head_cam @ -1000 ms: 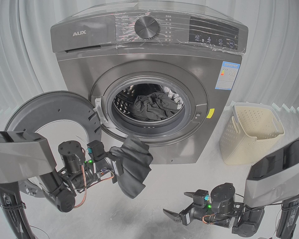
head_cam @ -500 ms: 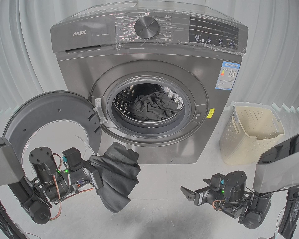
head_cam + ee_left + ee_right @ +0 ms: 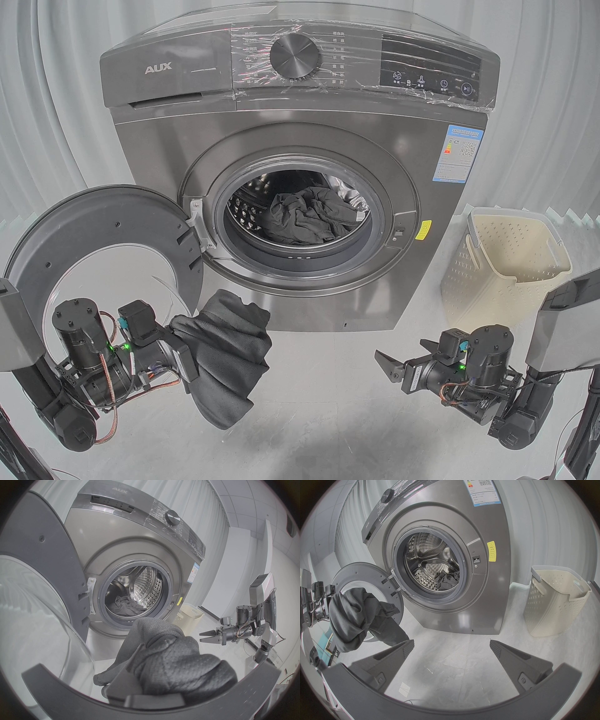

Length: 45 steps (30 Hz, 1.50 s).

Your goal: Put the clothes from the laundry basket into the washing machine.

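Curtains (image 3: 50,125) back washing machine (image 3: 300,128); garment (image 3: 228,359) hangs over pale floor (image 3: 350,412).

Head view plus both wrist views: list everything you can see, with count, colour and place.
washing machine: one, grey, centre, in front of the curtain
door: one, grey with a clear window, swung open toward the robot's left
garment in drum: one, dark grey, lying inside the machine
held garment: one, dark grey, hanging lower than the opening, beside the door
floor: light grey, under everything
laundry basket: one, cream, on the floor right of the machine
left gripper: one, black, shut on the held garment
right gripper: one, black, open, low before the basket
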Motion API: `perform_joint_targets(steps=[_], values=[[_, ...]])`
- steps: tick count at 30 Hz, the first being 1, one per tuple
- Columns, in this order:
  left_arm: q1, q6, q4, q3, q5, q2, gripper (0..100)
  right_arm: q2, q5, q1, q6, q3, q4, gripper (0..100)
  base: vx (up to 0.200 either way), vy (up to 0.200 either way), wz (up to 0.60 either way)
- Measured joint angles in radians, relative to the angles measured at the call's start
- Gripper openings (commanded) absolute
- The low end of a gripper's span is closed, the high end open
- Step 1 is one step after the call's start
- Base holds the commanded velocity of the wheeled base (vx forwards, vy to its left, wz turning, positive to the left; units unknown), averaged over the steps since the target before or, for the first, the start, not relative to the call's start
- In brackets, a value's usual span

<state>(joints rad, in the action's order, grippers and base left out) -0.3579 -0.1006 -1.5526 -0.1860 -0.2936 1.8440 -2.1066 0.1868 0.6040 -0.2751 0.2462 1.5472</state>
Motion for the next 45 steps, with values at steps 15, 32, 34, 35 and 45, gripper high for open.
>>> perform_joint_targets(steps=[15, 32, 34, 35, 45], values=[[-0.016, 0.033, 0.0, 0.009, 0.0, 0.027, 0, 0.006, 0.002, 0.008, -0.001, -0.003, 0.0, 100, 0.08, 0.0, 0.0], [-0.031, 0.037, 0.0, 0.013, 0.001, 0.057, 0, 0.007, 0.002, 0.024, -0.001, -0.007, 0.0, 100, 0.071, 0.0, 0.0], [-0.037, 0.037, 0.0, 0.014, 0.0, 0.059, 0, 0.007, 0.002, 0.026, -0.001, -0.009, 0.0, 100, 0.0, 0.0, 0.0], [-0.037, 0.037, -0.001, 0.015, 0.0, 0.06, 0, 0.007, 0.003, 0.027, -0.001, -0.009, 0.0, 100, 0.2, 0.0, 0.0], [-0.042, 0.037, 0.0, 0.016, 0.0, 0.067, 0, 0.007, 0.004, 0.033, -0.001, -0.01, 0.0, 100, 0.16, 0.0, 0.0]])
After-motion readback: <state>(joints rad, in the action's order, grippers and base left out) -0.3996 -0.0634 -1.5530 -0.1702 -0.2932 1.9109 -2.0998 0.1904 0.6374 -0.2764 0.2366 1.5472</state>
